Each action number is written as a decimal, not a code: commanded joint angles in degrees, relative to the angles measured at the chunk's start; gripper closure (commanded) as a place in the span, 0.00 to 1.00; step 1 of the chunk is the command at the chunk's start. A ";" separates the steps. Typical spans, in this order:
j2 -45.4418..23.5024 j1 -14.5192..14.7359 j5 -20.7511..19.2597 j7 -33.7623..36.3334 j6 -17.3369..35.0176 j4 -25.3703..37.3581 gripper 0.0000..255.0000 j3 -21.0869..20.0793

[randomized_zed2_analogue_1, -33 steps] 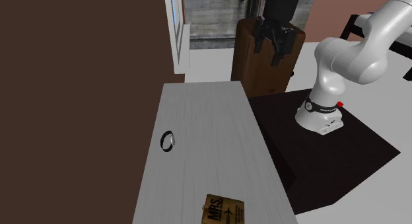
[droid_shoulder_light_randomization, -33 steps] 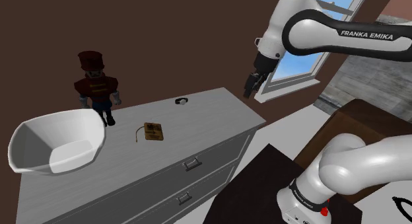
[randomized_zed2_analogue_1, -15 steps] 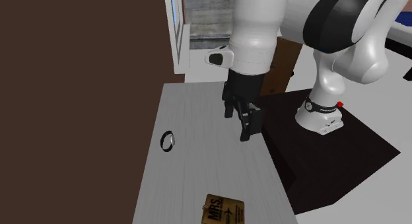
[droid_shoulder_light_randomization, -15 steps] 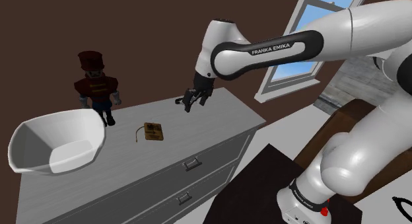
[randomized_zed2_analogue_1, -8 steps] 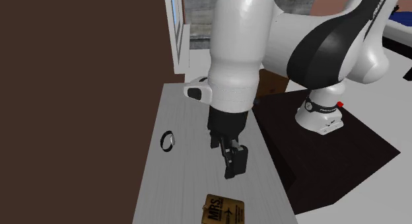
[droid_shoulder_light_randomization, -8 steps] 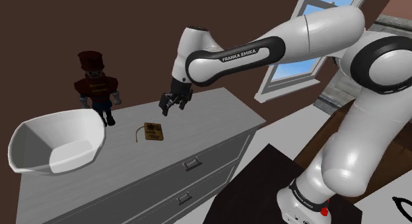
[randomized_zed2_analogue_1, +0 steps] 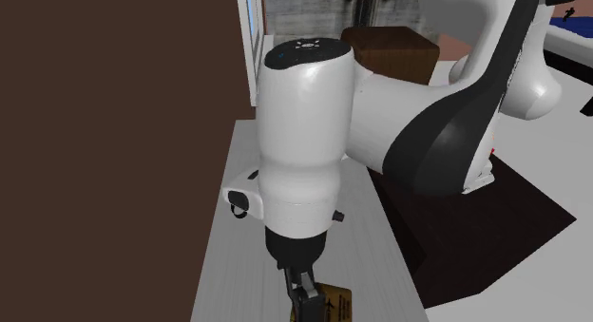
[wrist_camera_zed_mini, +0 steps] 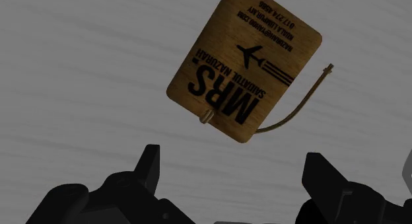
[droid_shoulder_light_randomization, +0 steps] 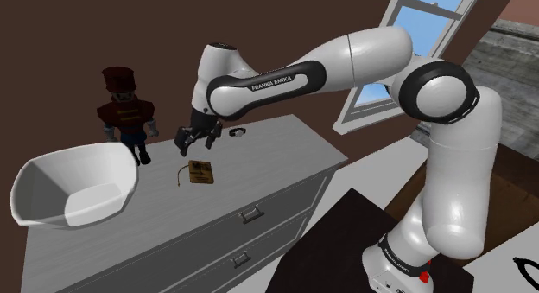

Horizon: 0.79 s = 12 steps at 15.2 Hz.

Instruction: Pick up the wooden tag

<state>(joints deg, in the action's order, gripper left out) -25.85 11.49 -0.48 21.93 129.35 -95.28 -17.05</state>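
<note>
Right, biggest thing first: the long grey chest of drawers (droid_shoulder_light_randomization: 276, 155) against the brown wall, its top pale and streaked, two drawer fronts with small metal handles facing the room. Stretched out over it is the white robot arm with dark joints (droid_shoulder_light_randomization: 345, 62), reaching from its stand at the shoulder view's lower right, up past the blue-paned window (droid_shoulder_light_randomization: 406, 41) and down toward the middle of the top. In the second exterior view its fat white wrist (randomized_zed2_analogue_1: 304, 130) bulks large in the foreground.

At the shoulder view's left end of the top sits a big white angular bowl (droid_shoulder_light_randomization: 73, 186). Just behind it stands a dark red toy soldier in a tall hat (droid_shoulder_light_randomization: 125, 114), upright.

Now the all-black two-finger gripper (droid_shoulder_light_randomization: 192, 143): it hovers low over the top, pointing down, close above the tag. From the wrist, the fingers (wrist_camera_zed_mini: 150, 164) stand well apart, gripping nothing.

And the prize, the flat brown wooden tag printed with black "MRS" lettering and a little plane (wrist_camera_zed_mini: 244, 64): it lies flat on the top, just beyond the fingertips, untouched. A thin tan cord (wrist_camera_zed_mini: 300, 107) curls from its hole. In the shoulder view the tag (droid_shoulder_light_randomization: 201, 172) rests between bowl and ring.

Smallest: a little dark ring (droid_shoulder_light_randomization: 237, 132), lying nearer the window end, apart from the tag
</note>
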 commanded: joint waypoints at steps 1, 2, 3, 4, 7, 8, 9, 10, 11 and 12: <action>-2.26 0.77 -0.53 0.67 0.48 1.96 0.00 0.14; -2.58 0.81 -0.60 0.66 1.10 1.66 0.00 0.20; -2.92 0.85 -0.67 0.65 1.71 1.37 0.00 0.26; -3.27 0.88 -0.75 0.65 2.32 1.10 0.00 0.32; -4.36 1.01 -1.00 0.64 4.12 0.37 0.00 0.50; -4.57 1.03 -1.05 0.63 4.47 0.22 0.00 0.53; -4.58 1.03 -1.05 0.63 4.46 0.23 0.00 0.53; -4.54 1.00 -1.03 0.60 4.40 0.25 1.00 0.53; -4.49 0.99 -1.03 0.60 4.45 0.15 1.00 0.52; -4.50 1.00 -1.03 0.61 4.44 0.17 1.00 0.52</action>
<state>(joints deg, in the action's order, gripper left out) -30.33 12.50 -1.51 22.55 133.75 -95.05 -16.53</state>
